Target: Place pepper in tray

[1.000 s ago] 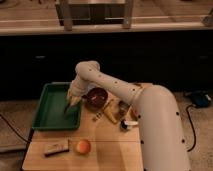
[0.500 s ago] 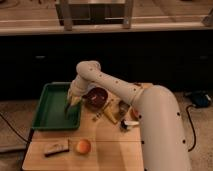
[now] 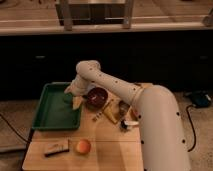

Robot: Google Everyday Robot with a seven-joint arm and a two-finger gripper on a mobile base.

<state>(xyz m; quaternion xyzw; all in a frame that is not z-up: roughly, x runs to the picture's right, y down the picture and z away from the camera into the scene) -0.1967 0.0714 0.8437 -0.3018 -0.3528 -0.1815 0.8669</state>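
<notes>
The dark green tray (image 3: 50, 116) lies on the left of the wooden table. My white arm reaches from the lower right across the table. My gripper (image 3: 73, 99) hangs low over the tray's right rim, between the tray and the dark red bowl (image 3: 96, 97). I cannot make out the pepper; it may be hidden at the gripper.
An orange fruit (image 3: 83, 146) and a brown block (image 3: 56, 148) lie near the table's front edge. A yellow packet (image 3: 111, 111) and small items (image 3: 125, 122) lie right of the bowl, beside my arm. A dark counter runs behind the table.
</notes>
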